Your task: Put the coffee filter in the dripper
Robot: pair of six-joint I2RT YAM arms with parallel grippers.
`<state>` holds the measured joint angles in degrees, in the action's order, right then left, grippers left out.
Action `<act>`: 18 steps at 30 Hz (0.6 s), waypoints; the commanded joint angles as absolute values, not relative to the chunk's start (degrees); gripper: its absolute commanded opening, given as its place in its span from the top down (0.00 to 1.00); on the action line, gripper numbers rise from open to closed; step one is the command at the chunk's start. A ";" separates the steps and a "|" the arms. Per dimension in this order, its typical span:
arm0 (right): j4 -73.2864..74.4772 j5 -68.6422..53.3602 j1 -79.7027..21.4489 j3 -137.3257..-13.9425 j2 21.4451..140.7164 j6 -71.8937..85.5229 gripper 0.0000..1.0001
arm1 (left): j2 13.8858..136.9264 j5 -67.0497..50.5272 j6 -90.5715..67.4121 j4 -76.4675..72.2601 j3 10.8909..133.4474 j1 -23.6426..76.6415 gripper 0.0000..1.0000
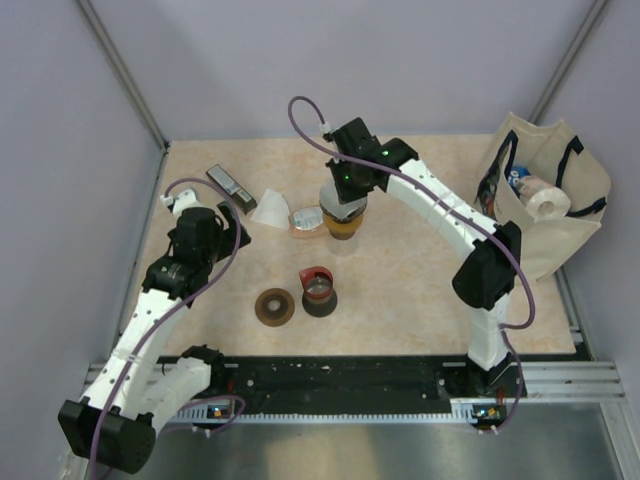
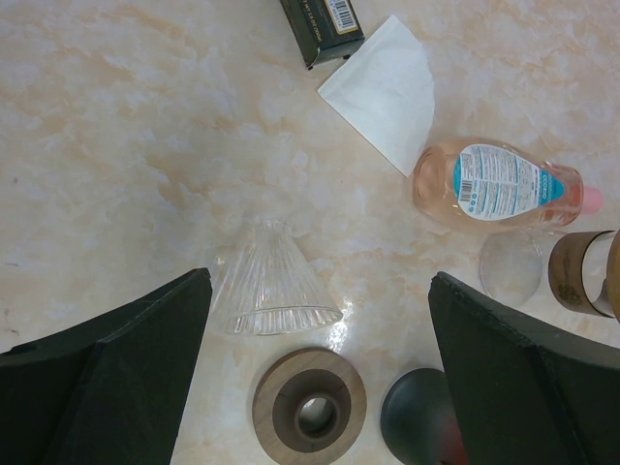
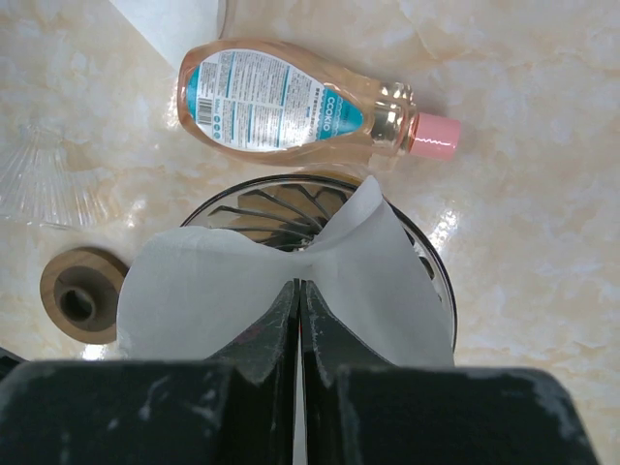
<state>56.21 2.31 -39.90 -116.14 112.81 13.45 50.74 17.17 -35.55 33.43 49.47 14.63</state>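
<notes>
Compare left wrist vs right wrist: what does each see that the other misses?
Left wrist only: the dark barcoded box at the top edge and a dark rounded object at the bottom edge. Right wrist only: the coffee filter pinched in the shut right gripper, over the ribbed dripper. Both: the pink soap bottle, wooden ring, clear ribbed glass cone lying on its side, and a spare folded filter.

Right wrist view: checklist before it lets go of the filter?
1. Right fingers shut on filter: ok.
2. Filter over dripper mouth: ok.
3. Filter seated against the ribs: cannot tell.
4. Bottle lying beside dripper, off its mouth: ok.
5. Left fingers open, away from dripper: ok.
</notes>
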 commanded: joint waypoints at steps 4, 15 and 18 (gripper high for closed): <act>54.67 4.92 -39.73 -120.41 105.04 12.48 0.98 | 49.83 16.87 -34.98 30.94 49.31 14.33 0.01; 35.53 12.03 -38.15 -97.42 83.70 13.36 0.01 | 48.96 16.17 -35.59 31.55 49.31 14.33 0.01; 27.45 16.07 -37.88 -84.42 74.39 14.32 0.01 | 48.87 16.26 -36.30 31.90 49.31 14.33 0.01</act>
<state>39.48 10.02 -38.72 -96.57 84.14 13.19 50.09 16.67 -35.70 33.45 49.45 14.63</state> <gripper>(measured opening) 0.984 0.990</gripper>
